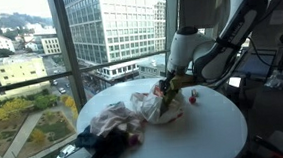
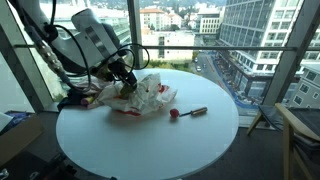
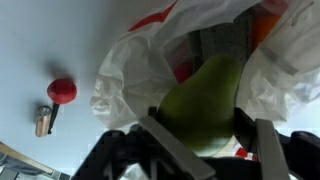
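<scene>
Our fingers (image 3: 165,145) are straddling the pear (image 3: 205,100), one on each side, though we cannot tell whether they are squeezing it, and its long axis is running straight ahead of them into the plastic bag (image 3: 125,80).

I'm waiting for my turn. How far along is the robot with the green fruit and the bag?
Done: the gripper is down at the plastic bag. In hand: a green fruit sits between its fingers, by the bag's folds; a tight grip is unclear. Left: the fruit is neither fully inside the bag nor clear of it.
</scene>
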`<move>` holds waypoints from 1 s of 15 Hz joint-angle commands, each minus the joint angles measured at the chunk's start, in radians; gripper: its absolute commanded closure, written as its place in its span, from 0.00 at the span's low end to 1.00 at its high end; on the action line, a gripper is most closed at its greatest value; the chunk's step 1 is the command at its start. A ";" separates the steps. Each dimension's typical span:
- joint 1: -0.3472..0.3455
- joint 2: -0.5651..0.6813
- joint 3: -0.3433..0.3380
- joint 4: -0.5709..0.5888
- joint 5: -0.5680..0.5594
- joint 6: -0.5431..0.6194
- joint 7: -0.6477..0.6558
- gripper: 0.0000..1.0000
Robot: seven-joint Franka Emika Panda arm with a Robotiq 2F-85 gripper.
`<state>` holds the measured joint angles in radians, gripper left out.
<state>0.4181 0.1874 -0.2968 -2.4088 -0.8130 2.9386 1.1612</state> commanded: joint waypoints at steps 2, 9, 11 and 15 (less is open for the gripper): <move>-0.092 0.088 0.129 0.053 0.270 -0.020 -0.263 0.51; -0.080 0.022 0.143 0.057 0.286 -0.070 -0.298 0.00; -0.055 -0.025 0.101 0.047 0.219 -0.080 -0.238 0.00; -0.106 -0.115 0.083 -0.003 0.281 -0.046 -0.207 0.00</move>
<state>0.3378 0.1649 -0.1972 -2.3536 -0.5698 2.8793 0.9306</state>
